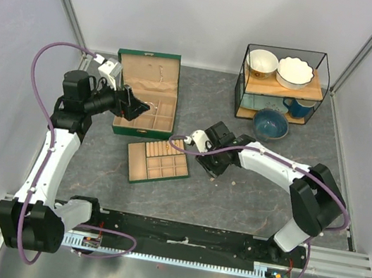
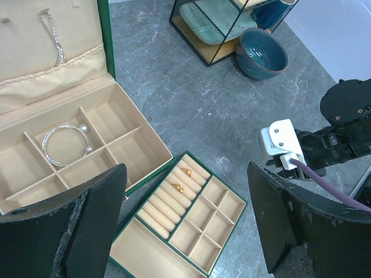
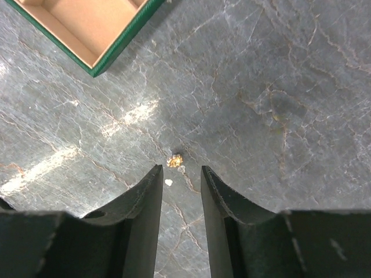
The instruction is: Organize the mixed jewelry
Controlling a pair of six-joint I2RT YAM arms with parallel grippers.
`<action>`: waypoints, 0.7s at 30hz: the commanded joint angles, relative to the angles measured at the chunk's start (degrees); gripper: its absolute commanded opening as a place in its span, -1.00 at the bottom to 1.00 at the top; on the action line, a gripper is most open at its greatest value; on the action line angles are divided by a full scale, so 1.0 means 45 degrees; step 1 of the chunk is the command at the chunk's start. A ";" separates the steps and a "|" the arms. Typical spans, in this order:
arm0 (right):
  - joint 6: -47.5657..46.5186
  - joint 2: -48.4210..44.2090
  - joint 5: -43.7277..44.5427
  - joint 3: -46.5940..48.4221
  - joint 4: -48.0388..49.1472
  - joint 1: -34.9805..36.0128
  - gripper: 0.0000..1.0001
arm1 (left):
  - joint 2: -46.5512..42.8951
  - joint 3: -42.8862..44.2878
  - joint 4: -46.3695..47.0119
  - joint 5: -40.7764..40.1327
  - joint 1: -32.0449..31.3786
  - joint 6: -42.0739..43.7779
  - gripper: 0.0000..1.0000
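1. Left arm (image 1: pixel 55 153): raised beside the green box (image 2: pixel 106 35). The left fingers (image 2: pixel 93 226) are released, spread wide and empty.
2. Right arm (image 1: pixel 274 164): stretched low over the counter (image 3: pixel 278 87), beside the tray (image 1: pixel 132 173). The right fingers (image 3: pixel 145 214) point down, narrowly parted, grasping nothing.
3. Bangle (image 2: pixel 45 145): a thin silvery hoop, flat in a central box compartment.
4. Gold rings (image 2: pixel 187 172): two, seated in the tray's ring rolls.
5. Gold stud (image 3: pixel 175 160): tiny, on bare counter just ahead of the right fingertips, with a pale speck (image 3: pixel 168 182) beside it.
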 commanded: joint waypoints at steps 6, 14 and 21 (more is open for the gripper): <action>-0.0021 0.0089 0.0052 -0.0515 0.0245 0.0161 -0.10 | -0.0237 -0.0073 0.0440 0.0136 -0.0005 0.0504 0.84; -0.0216 0.0440 0.0072 -0.0612 0.0460 0.0161 0.01 | -0.0355 -0.0132 0.0401 0.0078 -0.0024 0.0524 0.84; -0.0333 0.0753 -0.0006 -0.0613 0.0616 0.0160 0.01 | -0.0374 -0.0151 0.0382 0.0039 -0.0024 0.0563 0.84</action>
